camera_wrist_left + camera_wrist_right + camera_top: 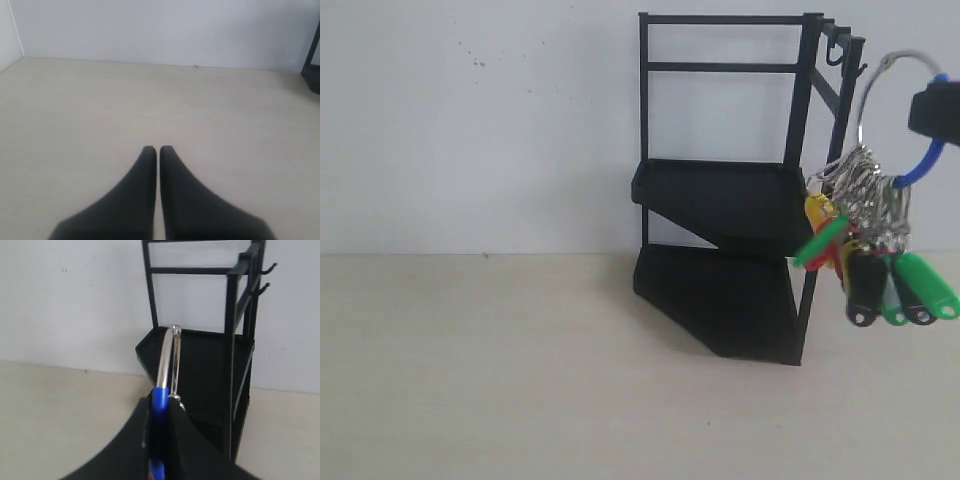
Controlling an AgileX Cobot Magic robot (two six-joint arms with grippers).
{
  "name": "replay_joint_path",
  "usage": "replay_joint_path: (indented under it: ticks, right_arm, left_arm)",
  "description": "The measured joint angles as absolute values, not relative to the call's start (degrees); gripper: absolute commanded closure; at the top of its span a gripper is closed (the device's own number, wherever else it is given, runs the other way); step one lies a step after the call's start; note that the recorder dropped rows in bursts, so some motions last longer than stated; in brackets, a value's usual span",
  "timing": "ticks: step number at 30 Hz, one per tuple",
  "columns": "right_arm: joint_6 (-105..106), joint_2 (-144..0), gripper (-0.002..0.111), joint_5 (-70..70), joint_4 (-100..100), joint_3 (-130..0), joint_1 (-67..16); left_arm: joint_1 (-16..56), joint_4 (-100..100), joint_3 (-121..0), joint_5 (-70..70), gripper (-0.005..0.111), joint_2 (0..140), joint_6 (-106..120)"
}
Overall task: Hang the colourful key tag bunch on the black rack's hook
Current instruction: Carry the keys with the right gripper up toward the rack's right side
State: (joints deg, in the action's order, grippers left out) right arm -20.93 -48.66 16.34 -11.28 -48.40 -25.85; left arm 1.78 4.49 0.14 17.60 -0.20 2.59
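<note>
The black rack (730, 200) stands on the pale table against the white wall, with its hook (862, 68) sticking out at the top of the front corner post. Just right of that post hangs the colourful key tag bunch (875, 255), green, black, yellow and red tags under metal rings. Its large blue-and-silver loop (900, 80) rises to my right gripper (935, 110) at the frame's right edge, which is shut on the loop's blue part (159, 405). The loop's silver arc sits level with the hook, slightly right of it. My left gripper (158, 150) is shut and holds nothing, over bare table.
Curled hooks (835, 50) line the rack's top side bar behind the front post. The rack (210, 365) shows close ahead in the right wrist view, hooks (267, 277) at upper right. A rack corner (312, 70) shows at the edge of the left wrist view.
</note>
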Motion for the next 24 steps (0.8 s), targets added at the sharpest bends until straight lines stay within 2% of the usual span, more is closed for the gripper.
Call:
replay_joint_path:
  ticks: [5,9,12,16,21,24]
  right_arm:
    - [-14.5,-49.4,0.109,16.8,-11.6,-48.4,-28.9]
    - [-20.0,-51.1,0.109,15.9,-10.7,-48.4,-28.4]
    - [-13.1,-52.3,0.109,17.1,-10.7,-48.4,-30.5]
    - [-20.4,-53.8,0.109,14.1,-11.3,-48.4,-28.8]
    - [-16.4,-53.9,0.109,15.7,-11.5,-48.4,-29.8]
    - [-16.0,-53.9,0.109,16.7,-11.7,-48.4,-26.7]
  left_arm:
    - [1.8,4.5,0.1,17.6,0.102,-0.2,2.6]
    - [1.8,4.5,0.1,17.6,0.102,-0.2,2.6]
    - [1.8,4.5,0.1,17.6,0.102,-0.2,2.6]
    - [1.8,4.5,0.1,17.6,0.102,-0.2,2.6]
    - [1.8,4.5,0.1,17.6,0.102,-0.2,2.6]
    - [1.8,4.5,0.1,17.6,0.102,-0.2,2.6]
